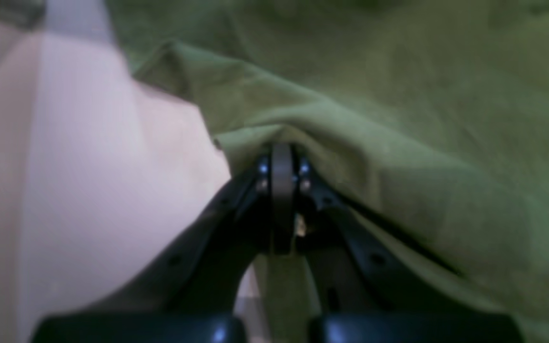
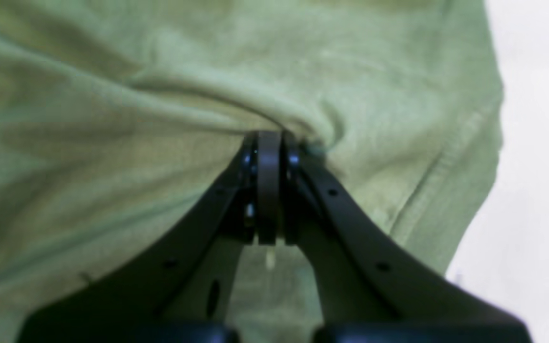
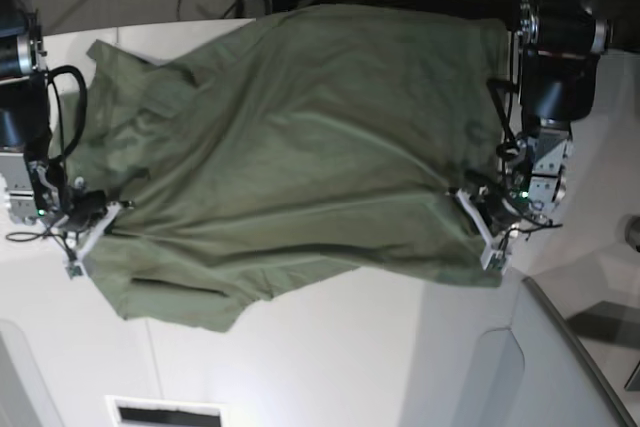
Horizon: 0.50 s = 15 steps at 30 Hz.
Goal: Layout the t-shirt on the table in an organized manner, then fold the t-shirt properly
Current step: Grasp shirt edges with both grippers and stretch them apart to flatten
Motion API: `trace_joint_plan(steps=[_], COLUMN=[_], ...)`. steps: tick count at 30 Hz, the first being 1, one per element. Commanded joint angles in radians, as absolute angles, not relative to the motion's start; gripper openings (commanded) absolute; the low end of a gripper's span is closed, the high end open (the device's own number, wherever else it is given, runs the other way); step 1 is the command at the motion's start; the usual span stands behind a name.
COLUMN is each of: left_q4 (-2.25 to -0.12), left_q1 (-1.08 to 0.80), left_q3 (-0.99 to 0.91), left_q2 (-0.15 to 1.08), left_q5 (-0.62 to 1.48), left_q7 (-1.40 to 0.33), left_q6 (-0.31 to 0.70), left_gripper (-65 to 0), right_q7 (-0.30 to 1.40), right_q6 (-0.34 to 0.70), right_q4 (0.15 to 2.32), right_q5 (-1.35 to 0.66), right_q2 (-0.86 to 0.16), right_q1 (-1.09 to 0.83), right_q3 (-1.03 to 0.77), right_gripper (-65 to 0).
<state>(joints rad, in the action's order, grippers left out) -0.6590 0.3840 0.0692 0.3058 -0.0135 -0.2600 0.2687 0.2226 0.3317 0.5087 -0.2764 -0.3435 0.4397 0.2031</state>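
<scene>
Olive t-shirt (image 3: 300, 147) spread across white tabletop (image 3: 330, 357), still rumpled. Left gripper (image 1: 281, 159) jaws clamped on one side edge; right gripper (image 2: 269, 147) jaws clamped on the opposite edge. Advice: pull apart evenly, keep fabric low, flatten wrinkles before folding.

Both wrist views reach me blurred; the t-shirt (image 3: 300, 147) runs past their edges, but the table (image 3: 330, 357) shows beside it.
</scene>
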Motion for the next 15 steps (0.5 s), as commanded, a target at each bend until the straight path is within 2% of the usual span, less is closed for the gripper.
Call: trace_joint_plan(steps=[1,6,11,15], left_q4=[-0.621,-0.441,-0.332,-0.305], left_q1=[0.410,0.521,0.613,0.676], left_q3=[0.073,0.074,0.074,0.073], left_q2=[0.312,0.288,0.246,0.211], left_q5=[-0.018,-0.018,-0.019,-0.018], left_q7=[-0.248,-0.124,-0.050,-0.035], left_q6=[0.272,0.194,0.188,0.188], left_gripper=[-65.0,-65.0,-65.0,-65.0], right_q7=[0.220,0.084,-0.085,-0.153], right_q6=[0.311,0.311,0.311,0.311], right_q4=[0.493,0.441,0.381,0.309], right_q5=[-0.251,-0.251,-0.251,-0.251], right_q2=[-0.357,-0.358,-0.358,-0.357], right_q1=[0.449,0.472,0.522,0.591], right_q3=[0.206,0.208,0.208,0.208], right_gripper=[-62.7,-62.7,-62.7,-62.6])
